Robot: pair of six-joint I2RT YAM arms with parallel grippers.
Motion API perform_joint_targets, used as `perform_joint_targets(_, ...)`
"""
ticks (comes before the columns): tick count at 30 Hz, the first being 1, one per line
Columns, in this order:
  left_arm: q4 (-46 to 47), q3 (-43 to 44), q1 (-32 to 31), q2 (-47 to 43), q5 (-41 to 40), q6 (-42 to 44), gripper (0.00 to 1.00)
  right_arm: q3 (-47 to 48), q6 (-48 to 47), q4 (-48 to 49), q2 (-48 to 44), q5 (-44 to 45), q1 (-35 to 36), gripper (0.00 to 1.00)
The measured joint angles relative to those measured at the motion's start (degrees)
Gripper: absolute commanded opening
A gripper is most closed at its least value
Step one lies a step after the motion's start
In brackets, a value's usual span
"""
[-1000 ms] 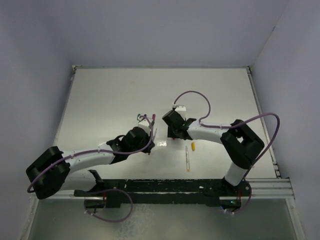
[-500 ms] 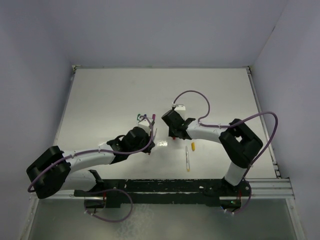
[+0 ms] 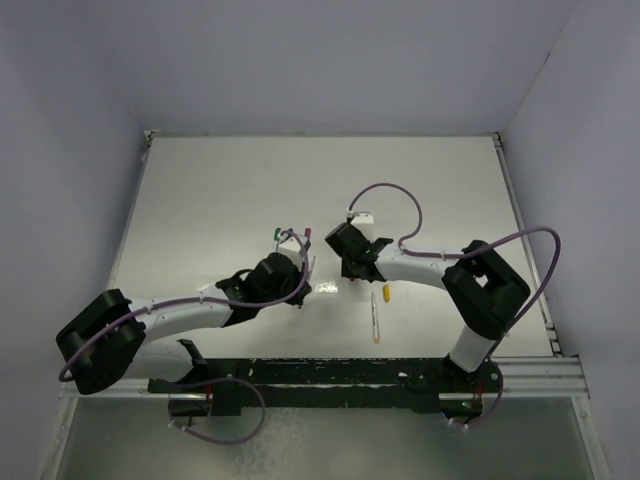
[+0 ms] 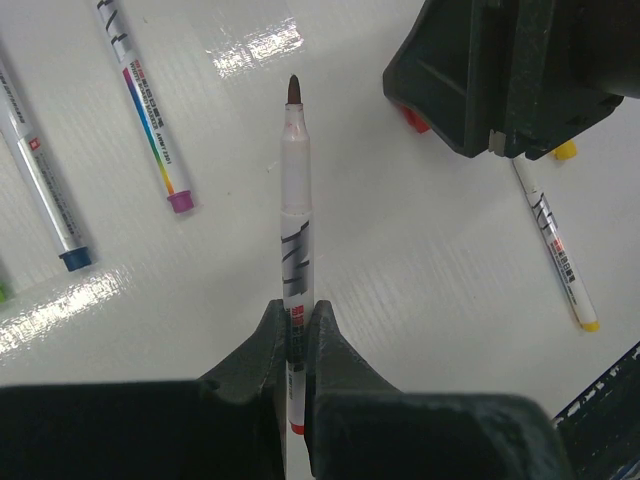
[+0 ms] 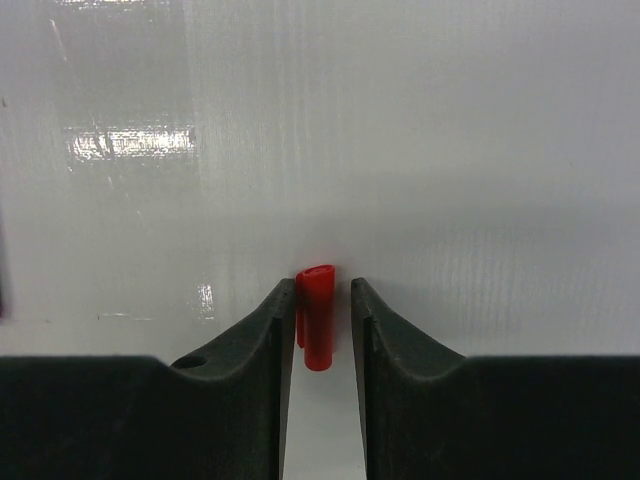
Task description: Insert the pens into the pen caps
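Found left gripper (image 4: 297, 325) clenched on uncapped pen (image 4: 296, 200), tip aimed forward for capping; right gripper (image 5: 322, 298) parted astride red cap (image 5: 318, 335), not yet clamped.

You have four pens in plain sight from the left wrist: one uncapped pen (image 4: 296, 200) pinched in the left gripper (image 4: 292, 335), a magenta-ended pen (image 4: 145, 110) and a blue-ended pen (image 4: 40, 180) ahead and to the left of its fingers, and a yellow-ended pen (image 4: 555, 250) off to their right. A green sliver (image 4: 3, 292) at that view's left edge may be a fifth, but you cannot tell. Count two loose caps: one red cap (image 5: 318, 315) lying between the fingers of the right gripper (image 5: 320, 290), and one yellow cap (image 4: 565, 150) just beside that gripper. That makes two grippers.
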Motion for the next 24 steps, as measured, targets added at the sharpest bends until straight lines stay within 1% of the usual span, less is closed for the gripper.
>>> perform_joint_targets(3, 0.0, 0.1, 0.0, 0.0, 0.0, 0.0, 0.00, 0.1, 0.0, -0.1, 0.2, 0.0, 0.3, 0.30)
perform_joint_targets(4, 0.0, 0.1, 0.0, 0.0, 0.0, 0.0, 0.00, 0.2, -0.1, -0.2, 0.3, 0.0, 0.5, 0.29)
perform_joint_targets(5, 0.0, 0.1, 0.0, 0.0, 0.0, 0.0, 0.00, 0.3, -0.1, -0.2, 0.3, 0.0, 0.6, 0.26)
perform_joint_targets(7, 0.0, 0.1, 0.0, 0.0, 0.0, 0.0, 0.00, 0.4, 0.0, -0.2, 0.5, 0.0, 0.8, 0.16)
perform_joint_targets(9, 0.0, 0.1, 0.0, 0.0, 0.0, 0.0, 0.00, 0.9, -0.3, -0.3, 1.0, 0.0, 1.0, 0.00)
perform_joint_targets(24, -0.1, 0.1, 0.0, 0.0, 0.0, 0.0, 0.00, 1.4, -4.0, 0.2, 0.9, -1.3, 1.4, 0.00)
